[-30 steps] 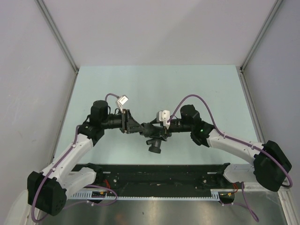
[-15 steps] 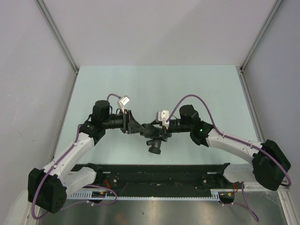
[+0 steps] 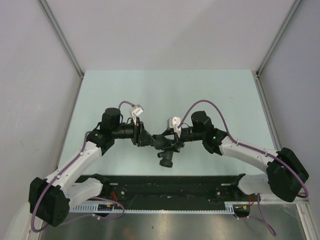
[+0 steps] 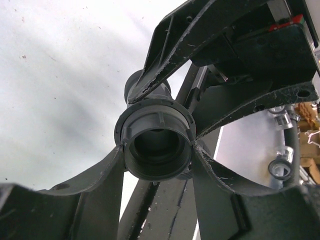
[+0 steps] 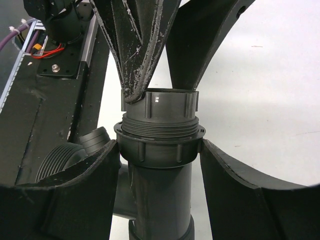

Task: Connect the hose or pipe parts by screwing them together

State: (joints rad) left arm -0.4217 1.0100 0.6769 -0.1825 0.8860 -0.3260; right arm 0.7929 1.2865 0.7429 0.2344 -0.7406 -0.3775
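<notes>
My two grippers meet above the middle of the table (image 3: 165, 90), each holding one of the pipe parts. The left gripper (image 3: 149, 139) (image 4: 158, 150) is shut on a short dark grey fitting (image 4: 157, 142) (image 5: 160, 104), whose round mouth faces the left wrist camera. The right gripper (image 3: 169, 141) (image 5: 159, 145) is shut on the ribbed collar of a branched dark grey fitting (image 5: 159, 150), and its side branch (image 3: 165, 159) (image 5: 65, 160) points toward the near edge. In the right wrist view the short fitting sits end to end on the threaded mouth of the branched one, with several threads showing.
A black rail (image 3: 165, 187) with the arm bases runs along the near edge. Grey walls with metal posts (image 3: 62, 40) (image 3: 277, 42) close in the left, right and far sides. Thin purple cables (image 3: 205, 105) loop above the wrists.
Both grippers and the joined fittings have drifted slightly toward the near edge. The left wrist has rolled, its white camera mount swinging to the right.
</notes>
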